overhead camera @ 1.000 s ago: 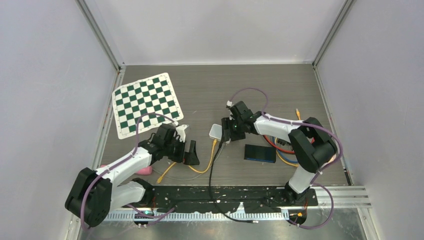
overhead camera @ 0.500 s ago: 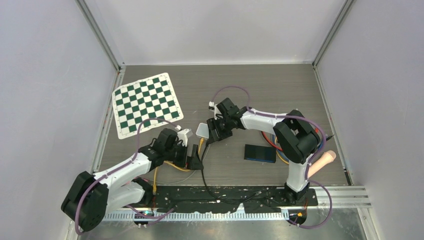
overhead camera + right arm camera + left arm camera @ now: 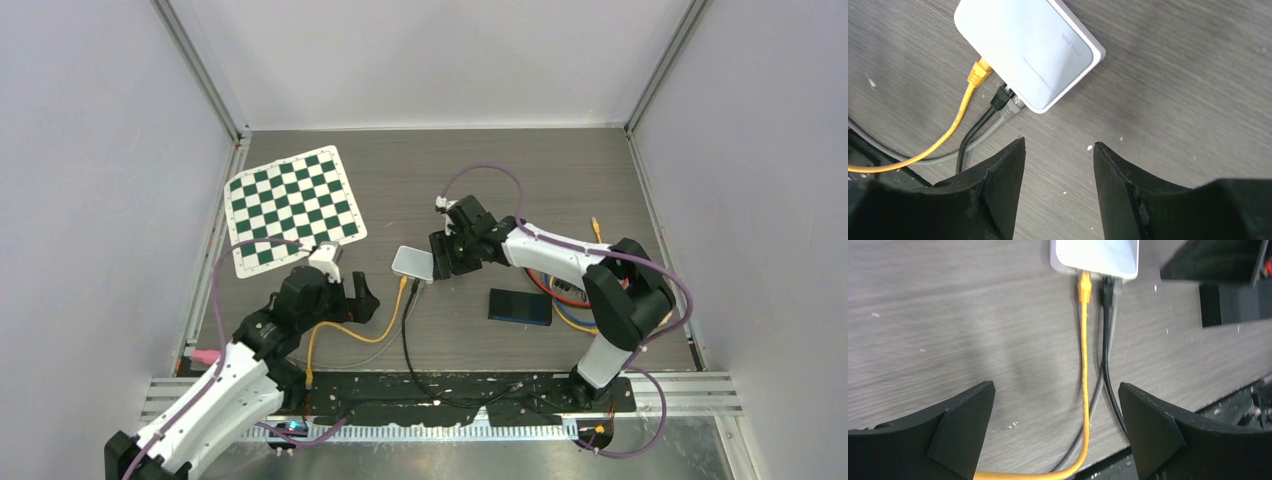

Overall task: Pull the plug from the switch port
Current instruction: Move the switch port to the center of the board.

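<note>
While the yellow plug point(image 3: 979, 71) sits in the white switch point(image 3: 1028, 50), its grey logo point(image 3: 1074, 46) unreadable, left gripper point(image 3: 1055, 387) gapes empty and right gripper point(image 3: 1058, 145) stands half-spread, holding nothing.

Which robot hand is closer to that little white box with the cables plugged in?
Right. The right gripper hovers just right of the white switch, open, not gripping it. The left gripper is farther off, near-left of it, down along the yellow cable, also open.
</note>
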Available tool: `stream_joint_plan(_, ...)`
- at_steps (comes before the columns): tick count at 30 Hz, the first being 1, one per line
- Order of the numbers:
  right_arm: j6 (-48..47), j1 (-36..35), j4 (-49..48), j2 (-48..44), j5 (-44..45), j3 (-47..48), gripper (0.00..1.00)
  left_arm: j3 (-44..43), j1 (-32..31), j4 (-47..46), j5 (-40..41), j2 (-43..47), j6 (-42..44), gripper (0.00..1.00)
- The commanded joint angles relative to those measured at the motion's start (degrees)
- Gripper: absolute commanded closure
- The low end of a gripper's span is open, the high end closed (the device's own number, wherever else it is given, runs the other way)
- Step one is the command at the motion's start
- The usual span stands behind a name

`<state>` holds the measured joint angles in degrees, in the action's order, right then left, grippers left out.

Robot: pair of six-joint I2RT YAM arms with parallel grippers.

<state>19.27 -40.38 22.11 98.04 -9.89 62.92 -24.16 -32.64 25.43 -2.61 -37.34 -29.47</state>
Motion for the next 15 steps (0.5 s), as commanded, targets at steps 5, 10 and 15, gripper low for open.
stream_joint_plan(5, 16.36, -0.41, -13.92, -12.14, -2.96, -14.47, 0.43, -4.84, 3.39, 3.24, 1.56, -3.75, 5.37, 0.01)
stream_joint_plan(10, 20.71, -3.37, -18.05, -16.08, -3.35, -20.91, 0.44, -5.90, 3.38, 8.29, -5.04, -8.26, 5.81, 0.03)
stream_joint_plan(15, 21.23, -5.29, -17.86, -16.91, -3.55, -22.83, 0.44, -3.92, 3.38, 6.38, -11.16, -5.93, 2.03, 0.07)
